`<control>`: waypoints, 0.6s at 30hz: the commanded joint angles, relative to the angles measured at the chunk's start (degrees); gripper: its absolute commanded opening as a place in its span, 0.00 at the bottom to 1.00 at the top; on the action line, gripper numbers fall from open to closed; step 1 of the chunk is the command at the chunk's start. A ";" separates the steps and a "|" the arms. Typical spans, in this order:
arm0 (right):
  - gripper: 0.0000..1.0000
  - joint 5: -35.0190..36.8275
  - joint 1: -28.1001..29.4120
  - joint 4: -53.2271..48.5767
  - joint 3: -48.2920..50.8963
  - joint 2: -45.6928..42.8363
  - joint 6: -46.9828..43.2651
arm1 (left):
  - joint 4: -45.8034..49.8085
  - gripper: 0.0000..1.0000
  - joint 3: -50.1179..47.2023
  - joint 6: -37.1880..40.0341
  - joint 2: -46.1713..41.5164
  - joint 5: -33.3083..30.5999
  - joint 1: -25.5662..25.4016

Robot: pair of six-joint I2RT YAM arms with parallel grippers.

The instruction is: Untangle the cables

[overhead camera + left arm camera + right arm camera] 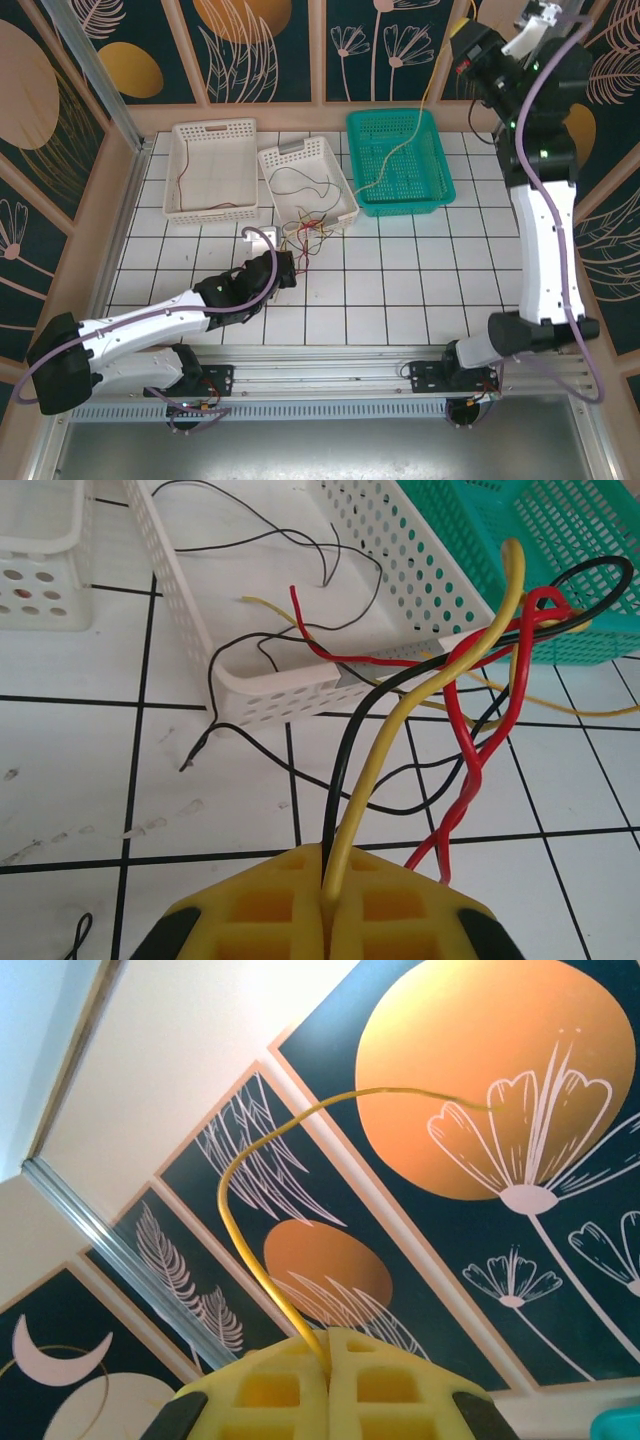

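Top external view: three baskets are set in a row at the far side of the tiled tabletop (420, 290). In the left white basket (215, 130) a single thin wire (215, 206) is seen along the near wall. Loose black strands are held in the middle white basket (298, 152), and the cables (305, 228) (red, black and yellow, knotted together) are spilled over its near rim onto the tiles. A yellow cable (360, 1091) is laid across the green basket (400, 207) and drawn up to the right claw (328, 1345), which is raised high and closed tight on it. The left claw (325, 865), low before the tangle, is clamped on a black and a yellow strand; a twisted red pair (470, 770) is seen beside them.
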State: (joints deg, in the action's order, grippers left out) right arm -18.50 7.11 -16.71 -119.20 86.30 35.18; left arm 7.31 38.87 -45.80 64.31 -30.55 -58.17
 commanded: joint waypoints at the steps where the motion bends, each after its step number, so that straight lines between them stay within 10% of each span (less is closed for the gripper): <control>1: 0.00 -2.17 0.36 -4.82 -10.84 6.10 -2.60 | -2.82 0.00 -0.52 -0.87 0.62 0.13 0.17; 7: 0.00 -3.55 -0.21 -11.64 -31.08 19.49 -4.38 | -3.58 0.00 -0.06 -0.87 2.01 0.59 0.17; 18: 0.00 -8.05 -2.99 -7.59 -29.10 24.19 -3.59 | -6.70 0.00 0.07 -1.56 5.47 2.97 0.19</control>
State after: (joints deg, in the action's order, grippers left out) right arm -24.27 5.15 -26.37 -148.11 109.47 31.97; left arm 3.92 38.87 -46.39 68.90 -28.49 -58.17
